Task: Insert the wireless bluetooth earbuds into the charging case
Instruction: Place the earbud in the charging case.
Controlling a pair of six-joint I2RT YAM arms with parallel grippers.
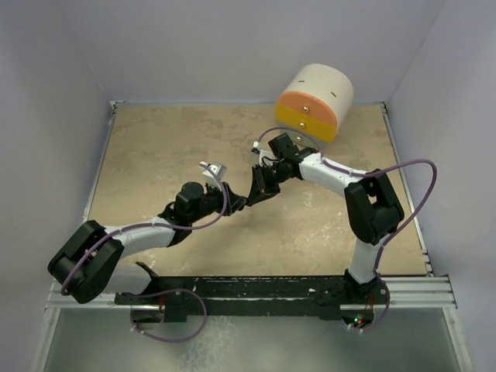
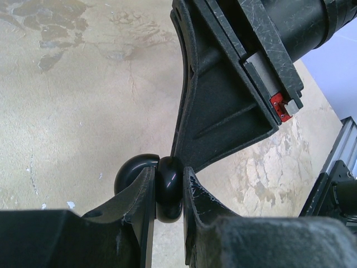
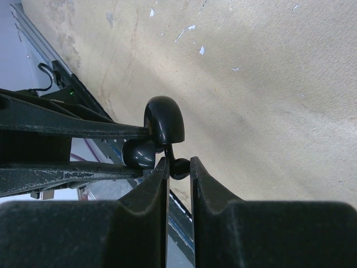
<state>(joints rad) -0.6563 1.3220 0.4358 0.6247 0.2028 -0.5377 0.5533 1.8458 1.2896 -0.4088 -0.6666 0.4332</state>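
My left gripper [image 2: 167, 207] is shut on a glossy black rounded charging case [image 2: 167, 187]; a second black dome of it [image 2: 133, 172] bulges out past the left finger. My right gripper [image 3: 179, 167] is shut on a small black earbud [image 3: 179, 168], whose thin stem runs up to the case [image 3: 164, 120] held between the left gripper's fingers [image 3: 72, 131]. In the top view the two grippers meet tip to tip above the middle of the table, the left gripper [image 1: 236, 203] against the right gripper [image 1: 257, 188]; the case and earbud are too small to make out there. No lavender earbuds are in view.
A cream cylinder with an orange front [image 1: 314, 101] stands at the back right. White walls close in the tan table [image 1: 155, 155] on three sides. A metal rail [image 1: 294, 291] with the arm bases runs along the near edge.
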